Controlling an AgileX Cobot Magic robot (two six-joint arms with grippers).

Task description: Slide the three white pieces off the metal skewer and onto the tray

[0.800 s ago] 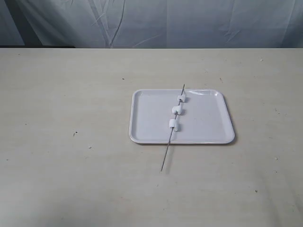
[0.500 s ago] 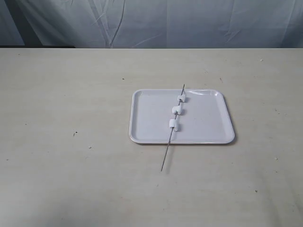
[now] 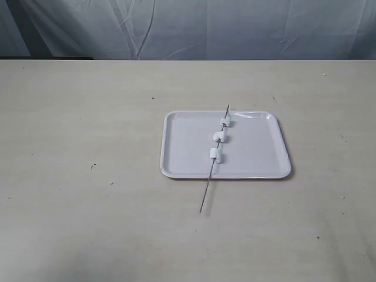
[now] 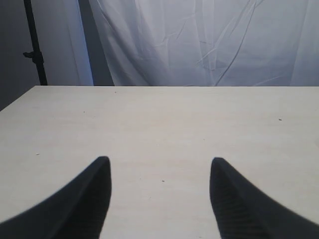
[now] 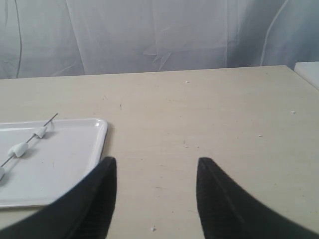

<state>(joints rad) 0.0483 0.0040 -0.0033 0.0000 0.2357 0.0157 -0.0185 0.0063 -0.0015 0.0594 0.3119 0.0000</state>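
Over the table (image 4: 159, 114), left gripper (image 4: 160, 159) spread, gripping nothing. Tray (image 3: 258, 147) right of centre, well apart from table edges. Skewer (image 3: 205, 191) crosses it from 1 to 7 o'clock, three white pieces (image 3: 218, 136) threaded, 7 o'clock tip overhanging the rim. Right gripper (image 5: 157, 159) spread, empty. Curtain (image 3: 235, 29) behind.

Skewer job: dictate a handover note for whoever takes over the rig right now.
Left gripper: open, empty, over bare table.
Right gripper: open, empty, not over the tray.
Metal skewer: lies across the tray, with its near end sticking out over the table.
Three white pieces: all threaded on the skewer, in a row above the tray.
Done: nothing yet.
Left: grip the skewer and slide all three pieces off onto the tray.
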